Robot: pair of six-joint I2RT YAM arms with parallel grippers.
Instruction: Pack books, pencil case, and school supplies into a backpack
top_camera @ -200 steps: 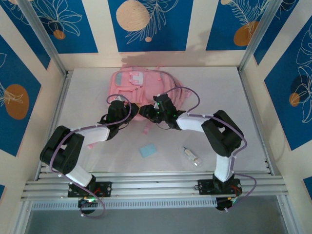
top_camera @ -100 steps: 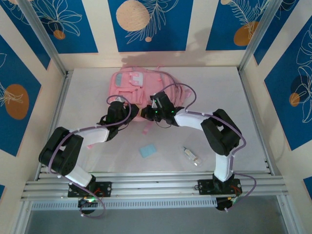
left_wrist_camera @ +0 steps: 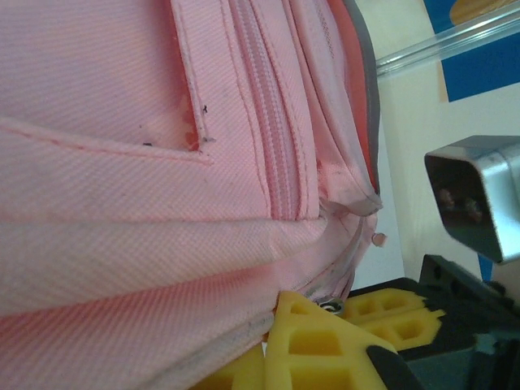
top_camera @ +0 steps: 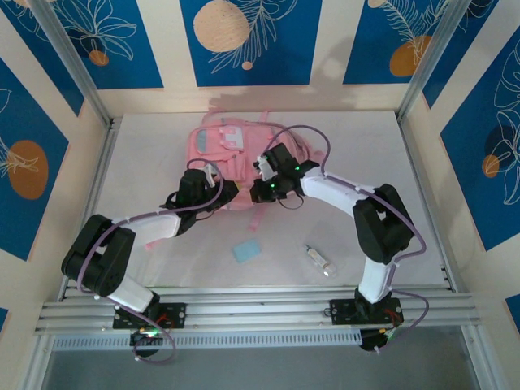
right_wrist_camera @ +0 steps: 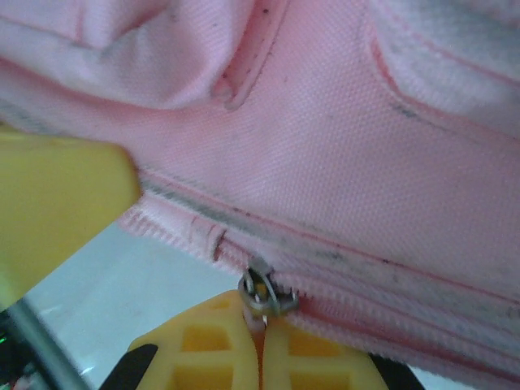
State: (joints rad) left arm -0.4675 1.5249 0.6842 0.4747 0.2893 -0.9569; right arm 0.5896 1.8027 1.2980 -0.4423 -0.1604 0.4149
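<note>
The pink backpack (top_camera: 231, 146) lies at the back middle of the table, its pale blue patch facing up. My left gripper (top_camera: 229, 193) (left_wrist_camera: 272, 325) is shut on a fold of fabric at the backpack's near edge, beside a zipper line. My right gripper (top_camera: 258, 188) (right_wrist_camera: 260, 325) is shut on the metal zipper pull (right_wrist_camera: 262, 294) at the same edge, close to the left one. Among the school supplies, a light blue pad (top_camera: 246, 250) and a small whitish tube (top_camera: 319, 261) lie on the table in front. The books and pencil case are out of view.
A pink bit (top_camera: 149, 242) peeks from under my left forearm; I cannot tell what it is. A pink strap (top_camera: 248, 213) trails toward the front. Metal rails (top_camera: 260, 305) run along the near edge, and walls close in the left, right and back.
My right gripper has shut on the zipper pull and moved to the right and slightly toward the front. The backpack shifted slightly with it. The left gripper stayed shut on the fabric.
</note>
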